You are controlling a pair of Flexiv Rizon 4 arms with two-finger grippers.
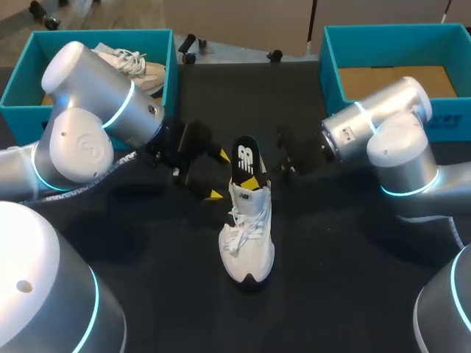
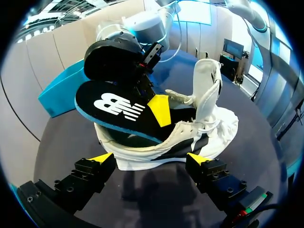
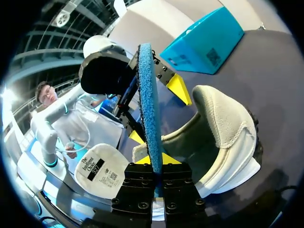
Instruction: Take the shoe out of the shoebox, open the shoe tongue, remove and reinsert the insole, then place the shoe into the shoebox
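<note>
The right jaws are shut on the black insole [image 1: 246, 157], pinching its edge. Its low end sits in the white shoe [image 1: 249, 235] and its other end sticks up. The left jaws are wide open and hold nothing, just beside the back of the shoe.

I cannot tell if the insole is going in or out. Either way, slide it slowly along the shoe while the left jaws stay open beside the shoe.

The shoe stands mid black surface [image 1: 331, 287]. One blue box [image 1: 329, 62] sits far right. Another blue box [image 1: 96, 34] sits far left, with a second shoe [image 1: 136, 66] inside.
</note>
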